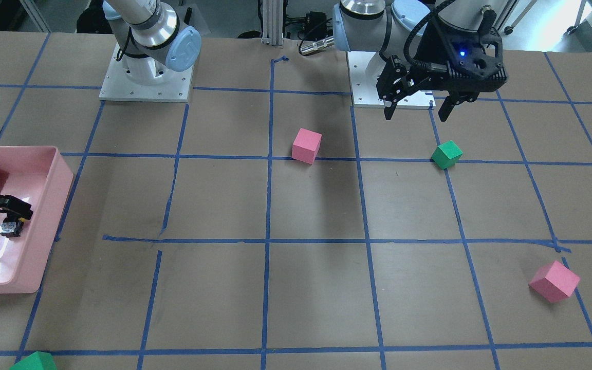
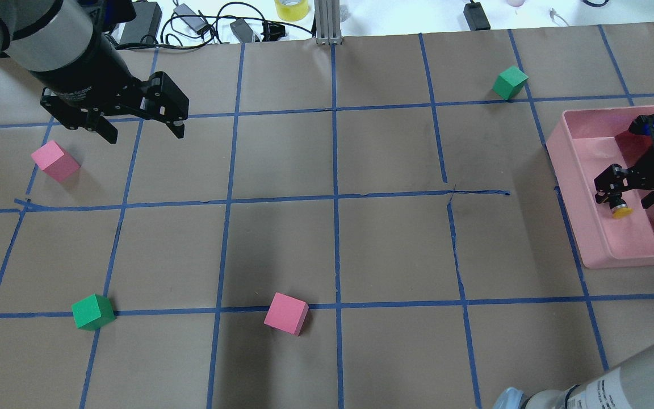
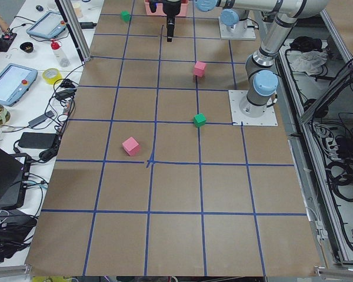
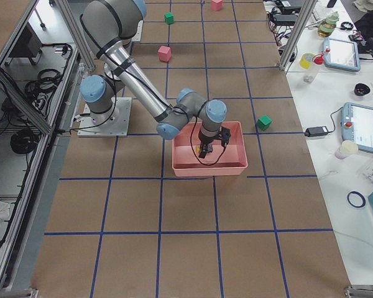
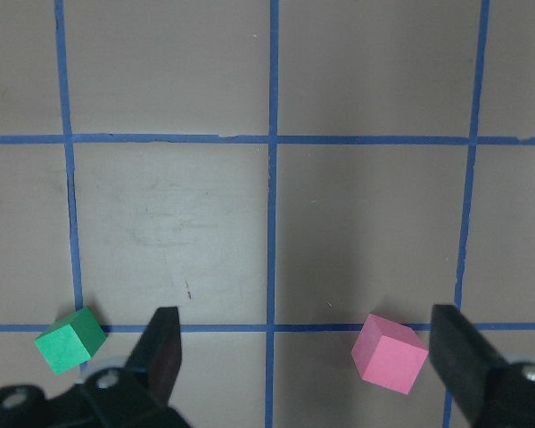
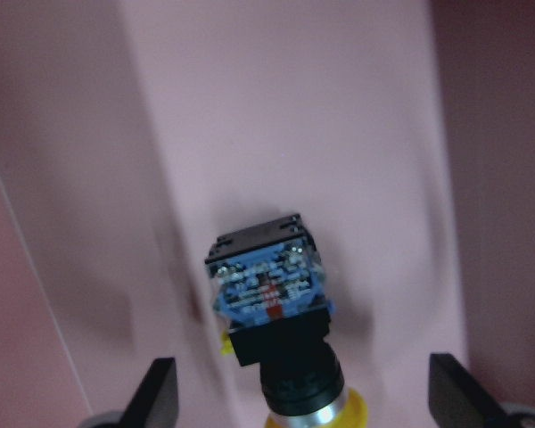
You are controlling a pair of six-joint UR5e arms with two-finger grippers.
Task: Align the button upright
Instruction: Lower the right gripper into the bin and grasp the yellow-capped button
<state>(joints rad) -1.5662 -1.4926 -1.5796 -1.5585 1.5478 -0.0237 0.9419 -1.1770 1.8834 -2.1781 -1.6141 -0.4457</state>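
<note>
Button (image 6: 272,294) rests in pink tray (image 2: 574,187) on blue-taped table (image 2: 389,255).

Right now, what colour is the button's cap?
Yellow. The button shows its cap best in the overhead exterior view.

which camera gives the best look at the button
Right wrist-mounted: the button sits close up, contact block, black neck and yellow cap all clear. Overhead shows just its yellow cap in the pink bin; front-facing, a tiny grey block; side views, almost nothing.
</note>
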